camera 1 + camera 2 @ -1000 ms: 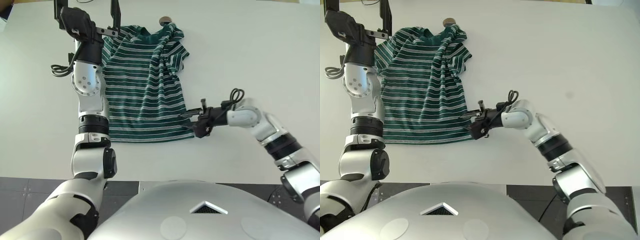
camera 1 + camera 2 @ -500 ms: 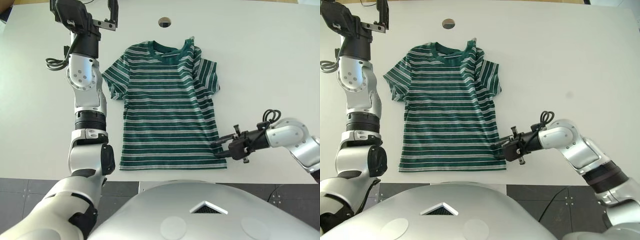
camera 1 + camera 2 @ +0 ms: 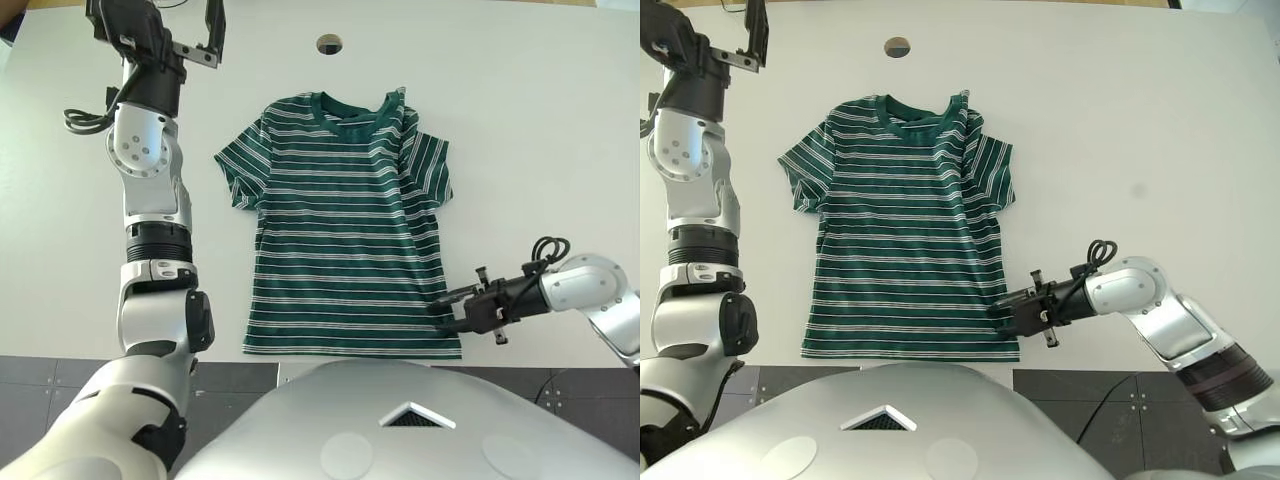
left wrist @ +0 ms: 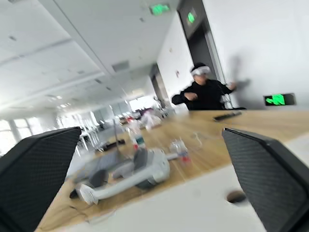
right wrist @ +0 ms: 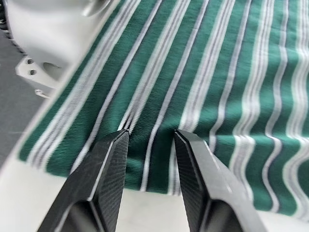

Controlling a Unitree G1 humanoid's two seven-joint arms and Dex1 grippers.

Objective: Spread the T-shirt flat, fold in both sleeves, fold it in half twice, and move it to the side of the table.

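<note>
Since a second ago the bunched T-shirt (image 3: 345,230) has come toward the near edge of the table (image 3: 540,150) and now lies opened out, dark green with thin white stripes. The right gripper (image 5: 149,133) sits at its near right hem corner, fingers slightly parted over the fabric, clamping nothing. The shirt's right sleeve is creased inward; the left one lies spread. The left gripper (image 4: 151,129) hangs wide open and empty above the far left.

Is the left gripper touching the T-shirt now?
Apart. The left eye view shows the left gripper raised beyond the T-shirt, with bare table between them.
</note>
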